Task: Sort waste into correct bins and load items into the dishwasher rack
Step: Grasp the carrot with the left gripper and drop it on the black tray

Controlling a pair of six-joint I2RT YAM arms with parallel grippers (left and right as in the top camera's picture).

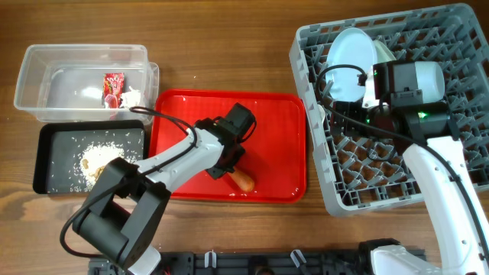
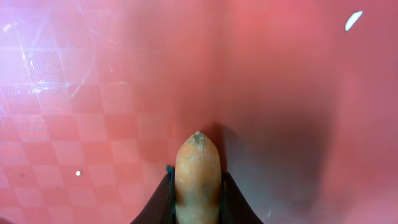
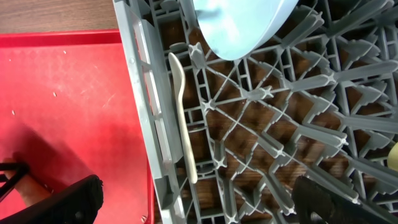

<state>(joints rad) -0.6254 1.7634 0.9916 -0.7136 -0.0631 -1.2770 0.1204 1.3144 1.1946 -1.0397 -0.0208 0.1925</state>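
My left gripper (image 1: 231,166) is low over the red serving tray (image 1: 267,114) and shut on the small orange carrot (image 1: 243,181). In the left wrist view the carrot (image 2: 198,168) sticks out between the two fingers (image 2: 196,190), just above the tray. My right gripper (image 1: 340,107) is open and empty over the left side of the grey dishwasher rack (image 1: 458,30), its fingers wide apart (image 3: 193,202). The light blue plate (image 1: 350,52) (image 3: 242,25) stands in the rack. The white spoon (image 3: 183,118) lies along the rack's left wall. The bowls are not clearly in view.
The clear tub (image 1: 34,76) at the back left holds the red wrapper (image 1: 113,84) and white tissue (image 1: 131,97). The black tray (image 1: 53,137) in front of it holds whitish food scraps (image 1: 95,160). A yellowish edge (image 3: 393,155) shows at the right of the rack.
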